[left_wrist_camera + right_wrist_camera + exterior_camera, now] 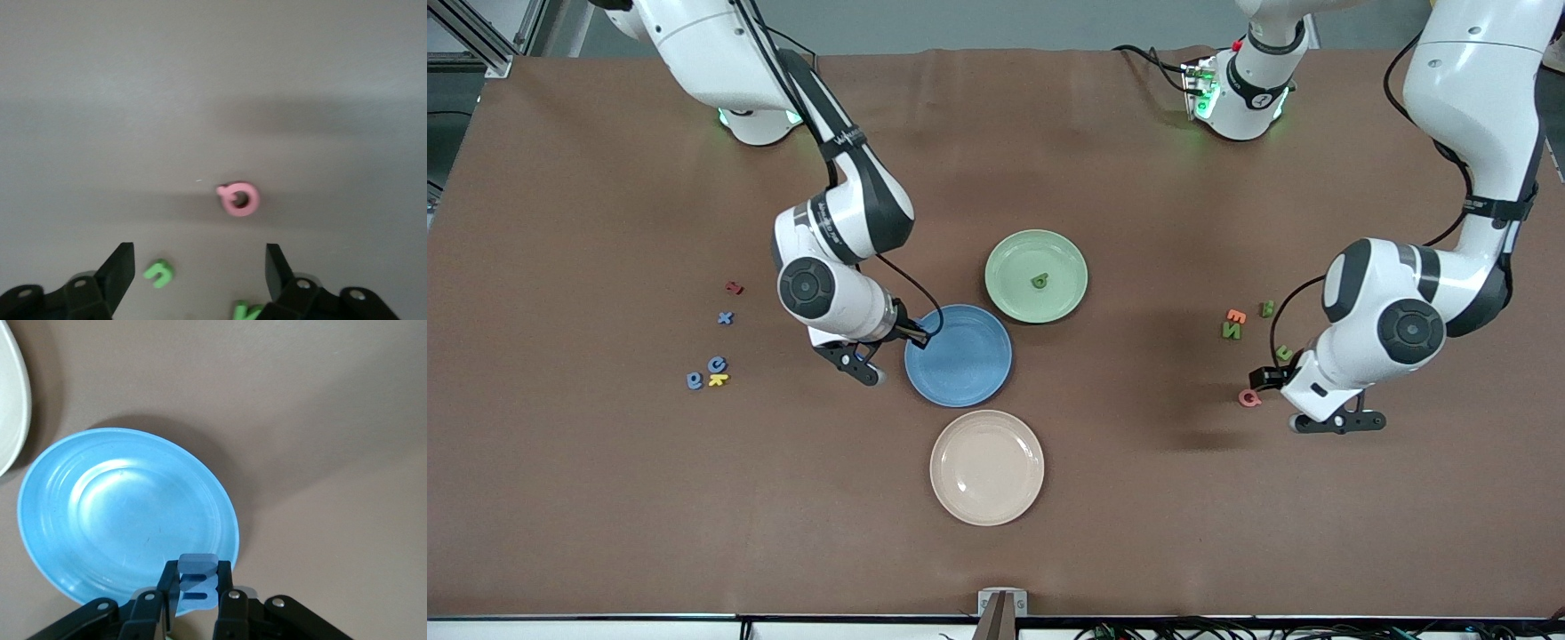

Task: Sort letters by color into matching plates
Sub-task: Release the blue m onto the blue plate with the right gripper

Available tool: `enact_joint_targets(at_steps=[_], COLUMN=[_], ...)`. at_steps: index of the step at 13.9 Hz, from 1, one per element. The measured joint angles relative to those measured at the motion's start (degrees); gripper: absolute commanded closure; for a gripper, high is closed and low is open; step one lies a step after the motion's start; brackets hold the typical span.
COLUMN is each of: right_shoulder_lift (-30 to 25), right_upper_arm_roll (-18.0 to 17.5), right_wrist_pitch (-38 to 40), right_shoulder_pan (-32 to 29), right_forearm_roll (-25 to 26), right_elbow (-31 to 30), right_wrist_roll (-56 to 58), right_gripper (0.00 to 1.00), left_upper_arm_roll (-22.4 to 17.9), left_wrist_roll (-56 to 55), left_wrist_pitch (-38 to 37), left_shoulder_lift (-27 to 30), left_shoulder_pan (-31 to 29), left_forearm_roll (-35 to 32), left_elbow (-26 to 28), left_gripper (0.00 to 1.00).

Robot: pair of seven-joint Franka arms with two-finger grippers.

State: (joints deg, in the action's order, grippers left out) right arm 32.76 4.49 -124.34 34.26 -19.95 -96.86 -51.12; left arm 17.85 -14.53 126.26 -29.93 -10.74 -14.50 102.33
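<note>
Right now the right gripper (pixel 198 597) hangs over the rim of the blue plate (pixel 959 356) at the edge toward the right arm's end of the tabletop (pixel 605 498), its jaws clenched on a blue letter (pixel 198 585). That plate carries no letter inside it. The pale green plate (pixel 1037 276) sits farther from the front camera, just beside the blue one, with one dark green letter (pixel 1040 281) lying in it. The cream plate (pixel 987 467) lies nearest the camera.

Toward the right arm's end, five loose pieces rest on the tabletop: a red letter (pixel 735 287), a small blue letter (pixel 726 317) just nearer the camera, then a cluster of two blue letters (pixel 717 364) (pixel 695 381) with a yellow letter (pixel 719 380) touching or almost touching them.

Toward the left arm's end, the left gripper (pixel 200 273) is well above the tabletop with its jaws spread apart and nothing between them. The pink letter (pixel 239 199) lies just ahead of the jaws in the left wrist view. One green letter (pixel 159 273) sits near one finger, and another (pixel 247 311) shows at that view's edge. In the front view an orange letter (pixel 1236 316) touches a green letter (pixel 1231 331), with a further green letter (pixel 1267 308) beside them
</note>
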Motion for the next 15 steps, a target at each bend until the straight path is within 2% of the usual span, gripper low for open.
enact_joint_targets(at_steps=[4, 5, 8, 9, 10, 11, 12, 15], right_shoulder_lift=[1.83, 2.39, 4.05, 4.30, 4.41, 4.43, 4.43, 4.41], right_upper_arm_roll=[0.00, -0.01, -0.01, -0.01, -0.01, 0.00, 0.04, 0.41], right_wrist_pitch=[-3.58, -4.51, -6.74, -6.93, -7.03, -7.02, -6.96, -6.19], right_shoulder_pan=[1.35, 1.82, 2.93, 3.09, 3.17, 3.18, 3.18, 3.15], right_forearm_roll=[-0.22, -0.25, -0.32, -0.33, -0.34, -0.35, -0.35, -0.35], right_elbow=[0.30, 0.31, 0.35, 0.35, 0.37, 0.38, 0.41, 0.71], right_wrist_roll=[-2.34, -2.57, -2.93, -2.97, -3.00, -3.09, -3.21, -3.26], right_gripper=[0.88, 0.85, 0.80, 0.67, 0.34, 0.08, 0.00, 0.00], left_upper_arm_roll=[0.00, 0.00, -0.04, -0.08, -0.12, -0.12, -0.13, -0.10], left_wrist_roll=[3.11, 3.12, 3.13, 3.13, 3.13, 3.13, 3.13, 3.13], left_wrist_pitch=[0.04, 0.43, 5.37, 6.76, 7.47, 7.72, 7.79, 7.82], left_shoulder_lift=[0.00, -0.01, -0.28, -0.48, -0.63, -0.67, -0.67, -0.67], left_shoulder_pan=[-1.95, -1.96, -2.00, -2.10, -2.39, -3.01, -3.88, -5.53], left_forearm_roll=[0.00, 0.00, -0.23, -1.17, -2.48, -3.45, -4.02, -4.28], left_elbow=[1.99, 2.61, 5.91, 7.02, 7.82, 8.32, 8.67, 9.87], left_gripper=[0.21, 0.21, 0.23, 0.23, 0.24, 0.26, 0.28, 0.31])
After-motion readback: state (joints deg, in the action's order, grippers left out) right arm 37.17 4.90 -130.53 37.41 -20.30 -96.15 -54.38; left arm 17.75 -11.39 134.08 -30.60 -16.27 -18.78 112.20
